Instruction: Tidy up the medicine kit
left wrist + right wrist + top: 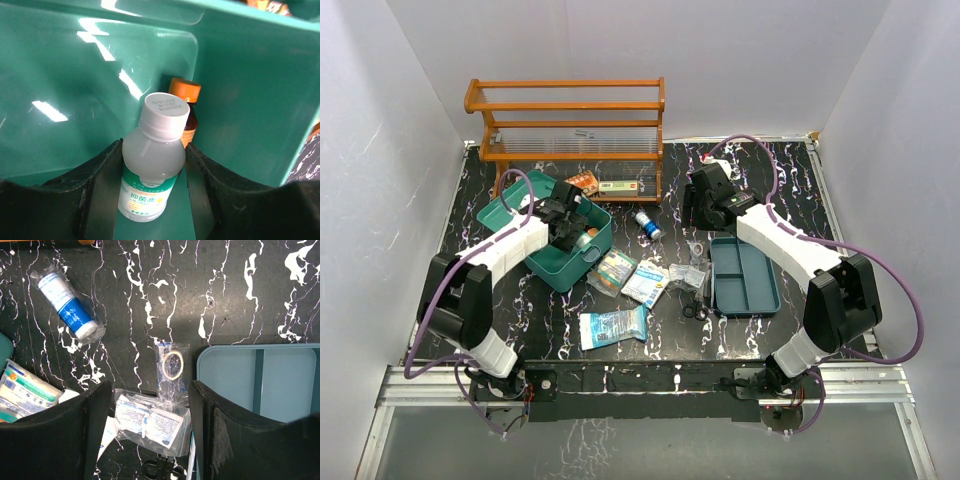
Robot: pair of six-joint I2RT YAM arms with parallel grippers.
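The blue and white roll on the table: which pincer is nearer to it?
Right. The right pincer hangs open just beside the roll, above the packets. The left pincer is farther away, inside the teal box, closed on a white-capped bottle.

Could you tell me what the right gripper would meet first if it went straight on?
The right gripper would likely first meet the bare black marbled table; depth is unclear.
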